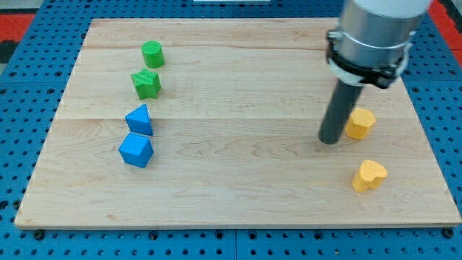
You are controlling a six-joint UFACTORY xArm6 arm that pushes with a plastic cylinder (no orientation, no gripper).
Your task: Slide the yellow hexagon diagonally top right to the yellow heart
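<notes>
Your arm carries no gripper, so there is nothing to open or close; it ends in a dark rod, and my tip (330,141) rests on the pale wooden counter (238,195). The yellow hexagon block (359,123) lies just beside the tip, on the view's right and slightly toward the view's top, at or near contact. The yellow heart block (369,175) sits below the hexagon, toward the view's bottom and right of the tip.

Judgement: the placing step is in hand. The hexagon already lies above the heart, but slightly to its left. Your next move calls for a short push toward the view's right.

Obstructions: none between the two yellow blocks. The green cylinder (152,54), green star (146,84), blue triangular block (139,120) and blue cube-like block (136,150) stand well apart, far to the tip's left.
</notes>
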